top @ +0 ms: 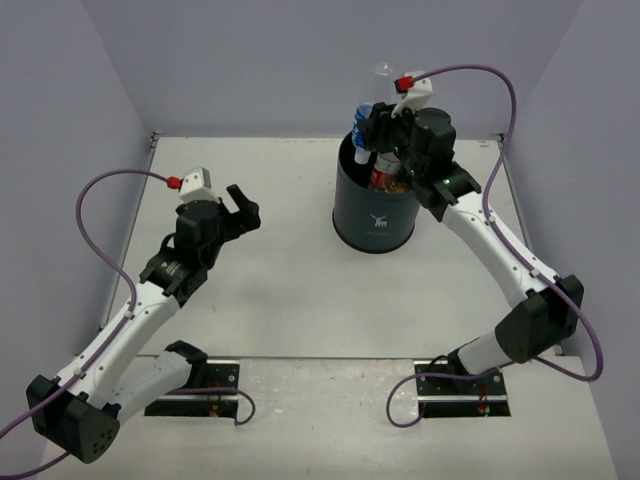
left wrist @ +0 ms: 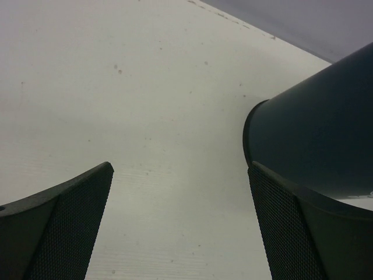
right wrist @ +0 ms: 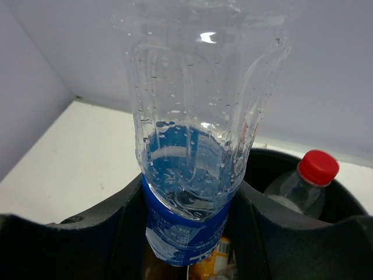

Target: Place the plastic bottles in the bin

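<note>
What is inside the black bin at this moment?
A red-capped clear bottle and part of an orange-yellow label show inside the bin. The blue-labelled bottle in the right gripper hides the rest.

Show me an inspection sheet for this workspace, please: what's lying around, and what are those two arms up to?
Surface: pale table, faintly speckled.
Job's things: black bin with a deer logo, far right of centre; blue-labelled bottle held over its opening; red-capped bottle already inside.
Clutter: nothing seen.
End effectors: left end effector open and empty, apart from the bin on its right; right end effector shut on the blue-labelled bottle.
Cables: purple cables loop from each wrist camera back along the arms.
Surroundings: plain lilac walls on three sides.
</note>
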Controlling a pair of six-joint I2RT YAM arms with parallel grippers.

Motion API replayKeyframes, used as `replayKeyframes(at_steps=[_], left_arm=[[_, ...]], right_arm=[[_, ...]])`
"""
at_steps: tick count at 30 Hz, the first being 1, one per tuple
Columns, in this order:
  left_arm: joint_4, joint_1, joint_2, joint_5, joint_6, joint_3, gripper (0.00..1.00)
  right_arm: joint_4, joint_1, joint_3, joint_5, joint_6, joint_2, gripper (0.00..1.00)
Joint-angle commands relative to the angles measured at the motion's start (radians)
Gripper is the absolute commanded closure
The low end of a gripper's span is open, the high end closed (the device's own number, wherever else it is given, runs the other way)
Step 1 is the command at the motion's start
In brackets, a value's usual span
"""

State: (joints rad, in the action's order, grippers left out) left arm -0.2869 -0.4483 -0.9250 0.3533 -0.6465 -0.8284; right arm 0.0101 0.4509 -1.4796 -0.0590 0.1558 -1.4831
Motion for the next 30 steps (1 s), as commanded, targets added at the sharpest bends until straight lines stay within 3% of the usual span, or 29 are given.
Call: replayKeyframes(at_steps=[1, 4, 9, 21, 30], left_arm=[[-0.036, 0.028, 0.019, 0.073, -0.021, -0.006, 0.0], [-0.031, 0.034, 0.031, 0.075, -0.014, 0.005, 0.0], [-0.018, 0.036, 0.054, 0.078, -0.007, 0.015, 0.0], [-0.012, 0.042, 0.02, 0.065, 0.002, 0.017, 0.0], [0.018, 0.083, 0.002, 0.03, 0.018, 0.049, 0.0]], right_arm=[[-0.037, 0.0, 0.024, 0.018, -0.007, -0.04, 0.37], [-0.048, 0.002, 0.065, -0.005, 0.007, -0.03, 0.17], [-0.077, 0.001, 0.114, -0.096, 0.007, 0.039, 0.01], [-0.01, -0.02, 0.202, -0.369, 0.094, 0.286, 0.01], [0.153, -0.32, 0.567, -0.255, 0.358, 0.595, 0.01]])
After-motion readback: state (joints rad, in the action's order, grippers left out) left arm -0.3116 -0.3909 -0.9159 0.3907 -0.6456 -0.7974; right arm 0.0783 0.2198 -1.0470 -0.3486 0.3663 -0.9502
